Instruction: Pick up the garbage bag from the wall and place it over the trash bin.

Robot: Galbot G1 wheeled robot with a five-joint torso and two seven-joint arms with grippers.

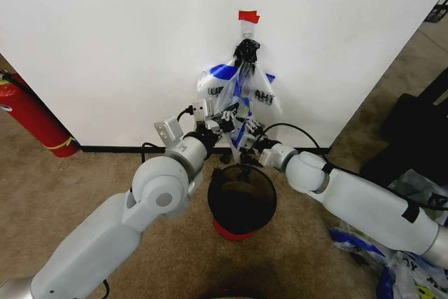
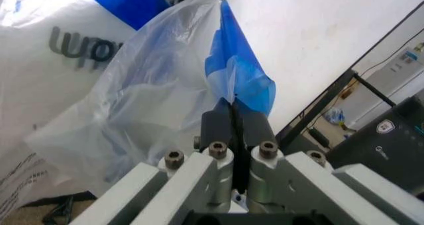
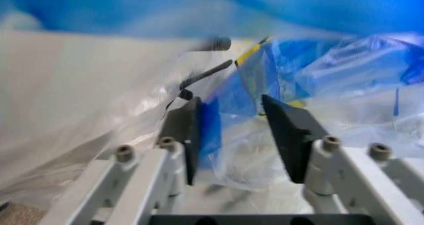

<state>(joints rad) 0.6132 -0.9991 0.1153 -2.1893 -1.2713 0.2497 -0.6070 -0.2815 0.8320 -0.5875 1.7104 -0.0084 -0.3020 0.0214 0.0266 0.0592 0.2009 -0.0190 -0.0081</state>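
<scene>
left gripper (image 2: pixel 236 123) pinching garbage bag (image 2: pixel 166 86), right gripper (image 3: pixel 232 130) agape

The head view is evenly lit by soft, diffuse light, and the wall (image 1: pixel 105 47) is rendered bright white without strong glare. Only a weak shadow is seen under the trash bin (image 1: pixel 241 201), whose inside is left very dark. The edges of this view are slightly bent by the wide lens. In the left wrist view, the garbage bag (image 2: pixel 152 91) is lit through from behind, so that pale highlights are seen on the plastic; near parts are slightly soft. The right wrist view is strongly blurred, and the plastic close to the lens is out of focus.
</scene>
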